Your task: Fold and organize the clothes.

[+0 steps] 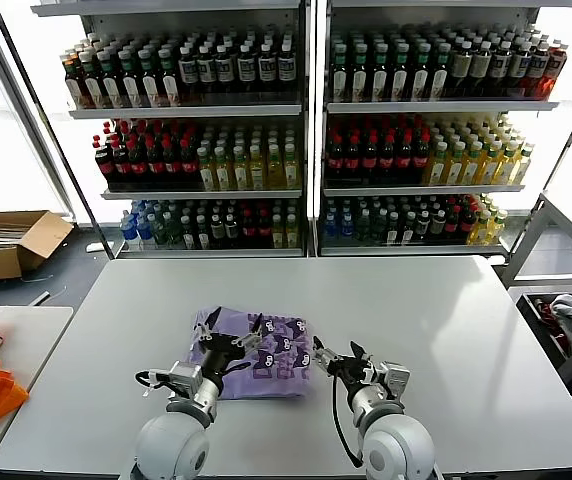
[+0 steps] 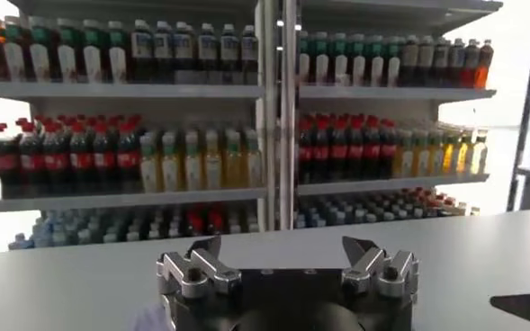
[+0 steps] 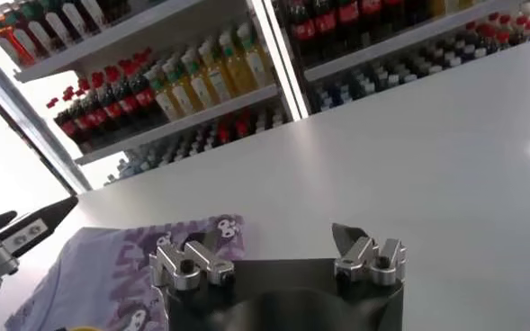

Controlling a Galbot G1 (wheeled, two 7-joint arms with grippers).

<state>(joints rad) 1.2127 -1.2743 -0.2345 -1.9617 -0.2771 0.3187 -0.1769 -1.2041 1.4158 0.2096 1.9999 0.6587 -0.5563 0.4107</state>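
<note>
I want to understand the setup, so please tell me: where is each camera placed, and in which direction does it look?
Head view: high on the robot, looking forward and down at the white table, the folded lavender T-shirt and drink shelves; both arms show, left claw and right claw, open.
Left wrist view: behind the left claw, facing across the table to the shelves.
Right wrist view: behind the right claw, facing the T-shirt and the left claw's tip.
Shared: all views show the shelves.
</note>
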